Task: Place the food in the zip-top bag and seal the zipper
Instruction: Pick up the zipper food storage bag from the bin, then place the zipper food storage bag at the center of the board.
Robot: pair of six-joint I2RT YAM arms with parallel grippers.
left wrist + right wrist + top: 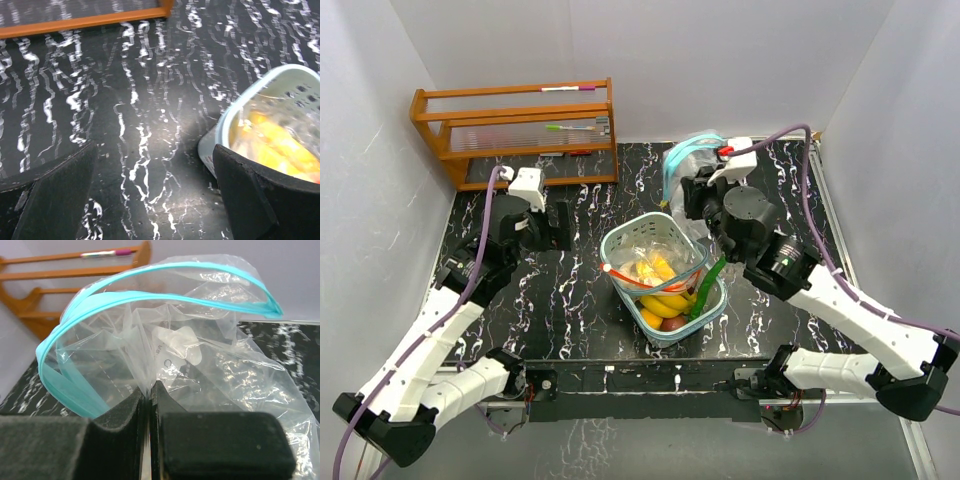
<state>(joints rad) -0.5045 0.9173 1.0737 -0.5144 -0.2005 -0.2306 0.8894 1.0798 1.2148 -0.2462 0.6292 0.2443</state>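
At the back right of the black table, the right gripper is pinched tight on a fold of the clear bag, whose teal-zippered mouth gapes. Left of the basket, the left gripper hangs over bare tabletop, fingers spread wide, holding nothing. The bananas lie in the basket mid-table, and the green pepper leans over its right rim.

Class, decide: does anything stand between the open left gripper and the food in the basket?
Yes. The basket has its side wall between the left gripper and the food, and crinkled clear plastic lies over much of the food.
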